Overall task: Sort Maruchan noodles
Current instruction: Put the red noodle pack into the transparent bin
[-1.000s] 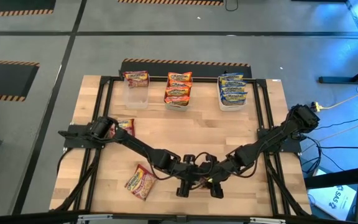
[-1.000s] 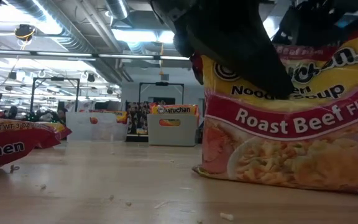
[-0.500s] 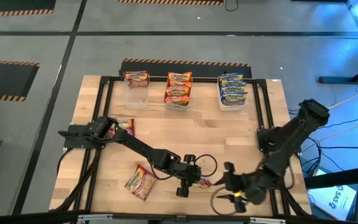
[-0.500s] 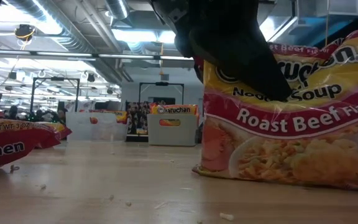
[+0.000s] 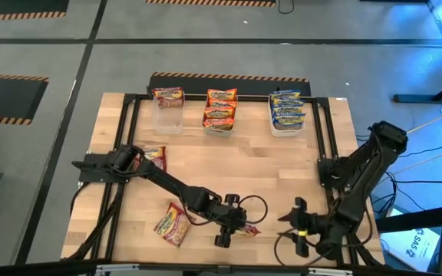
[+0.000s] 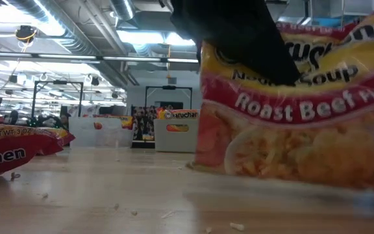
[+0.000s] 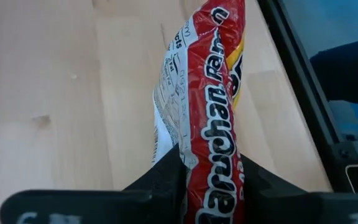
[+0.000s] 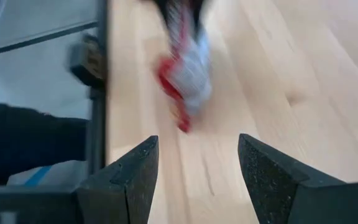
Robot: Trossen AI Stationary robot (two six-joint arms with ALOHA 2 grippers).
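Note:
My left gripper (image 5: 231, 228) is near the middle of the table's near edge, shut on a red Roast Beef Maruchan packet (image 5: 249, 228). The packet fills the right of the low view (image 6: 297, 123) and stands on edge in the left wrist view (image 7: 213, 106). My right gripper (image 5: 298, 230) is open and empty toward the near right corner. It points at the packet, which is blurred in the right wrist view (image 8: 185, 74). Another red packet (image 5: 173, 223) lies flat to the left, and one more (image 5: 154, 156) lies by the left arm. My left gripper pinches the packet's flat faces between its two fingers (image 7: 166, 180), at the edge nearest the wrist (image 7: 211, 186). The gripper comes down onto the packet's top edge (image 6: 284, 62). The packet stands on edge with its printed face toward the near side. Its lower edge is at or just above the table.
Three clear tubs stand along the far edge: one with red packets (image 5: 169, 107), one with orange packets (image 5: 221, 107), one with blue-and-yellow packets (image 5: 287, 111). A black frame rail (image 5: 330, 153) runs along the table's right side. Bare wood lies between the tubs and the arms.
My right gripper has drawn back from the packet, away from my left gripper, toward the table's near right corner. My left gripper keeps the packet, which has tipped and come nearer the near edge.

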